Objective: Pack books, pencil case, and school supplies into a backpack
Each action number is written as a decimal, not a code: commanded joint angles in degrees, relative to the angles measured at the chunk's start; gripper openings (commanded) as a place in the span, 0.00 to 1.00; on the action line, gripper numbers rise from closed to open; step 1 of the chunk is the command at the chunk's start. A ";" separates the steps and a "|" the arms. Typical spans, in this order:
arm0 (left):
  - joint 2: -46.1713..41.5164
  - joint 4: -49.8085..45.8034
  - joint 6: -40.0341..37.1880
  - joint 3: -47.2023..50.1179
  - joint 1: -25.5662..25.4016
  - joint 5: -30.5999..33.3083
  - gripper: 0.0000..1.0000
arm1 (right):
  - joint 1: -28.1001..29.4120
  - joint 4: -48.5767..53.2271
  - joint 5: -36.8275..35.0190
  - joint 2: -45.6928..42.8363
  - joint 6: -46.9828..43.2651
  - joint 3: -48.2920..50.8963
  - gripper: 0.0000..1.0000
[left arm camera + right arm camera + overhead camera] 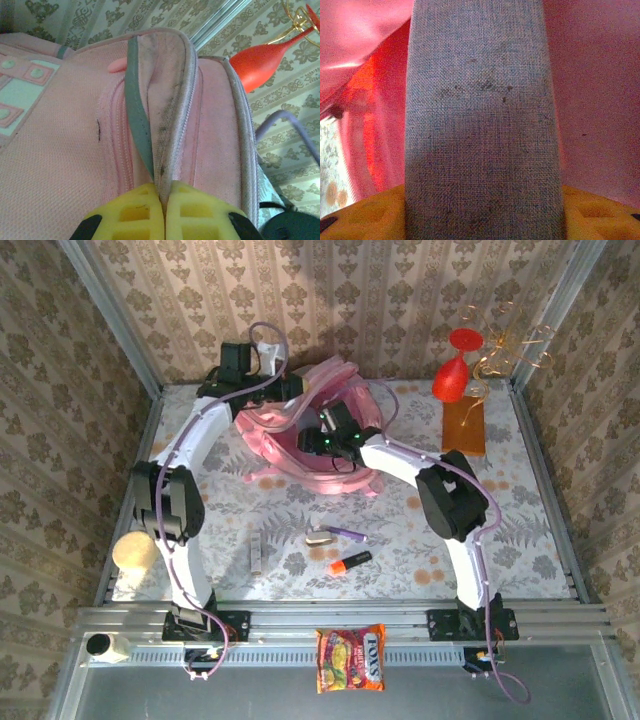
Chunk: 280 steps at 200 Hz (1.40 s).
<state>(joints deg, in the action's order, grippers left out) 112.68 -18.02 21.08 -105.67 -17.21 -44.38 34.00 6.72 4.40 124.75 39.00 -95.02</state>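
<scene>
The pink backpack (290,455) lies at the back middle of the table with its mouth held open. My left gripper (164,197) is shut on the backpack's (75,125) zip edge, pinching the grey rim between its yellow fingers (130,212). My right gripper (330,440) reaches into the opening. It is shut on the grey-blue pencil case (480,125), which stands between its fingers (600,212) against the pink lining. On the table in front lie the orange-and-black marker (349,562), purple pen (350,534), beige-white piece (321,537) and pale stick (256,550). The books are out of view.
An orange-brown slab (464,425) and a red glass (452,375) stand at the back right. A snack packet (350,658) lies on the front rail between the arm bases. A round tan object (133,552) sits at the table's left edge.
</scene>
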 commanded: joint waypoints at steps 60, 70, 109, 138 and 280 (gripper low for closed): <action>-0.21 5.33 0.10 -6.38 -0.28 -5.15 0.00 | 1.27 -6.19 3.15 1.78 0.07 -4.51 0.69; -0.10 5.03 -0.26 -6.17 -0.27 -5.02 0.00 | 1.01 -7.29 2.99 -0.02 -0.86 -2.05 0.72; 0.12 4.75 -1.44 -4.43 -0.28 -4.60 0.00 | -0.32 -9.01 2.67 -7.76 -4.40 7.68 0.81; -0.44 4.83 -2.04 -1.86 0.00 -3.27 0.00 | -0.50 -10.61 1.27 -16.13 -9.27 17.74 0.80; -2.09 4.79 -2.96 2.64 0.06 -0.89 0.00 | 32.72 1.05 -13.46 -9.47 -12.11 15.39 0.93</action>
<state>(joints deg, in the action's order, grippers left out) 114.28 -17.12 20.27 -103.09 -17.26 -45.84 65.67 3.05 -5.72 112.73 23.77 -77.08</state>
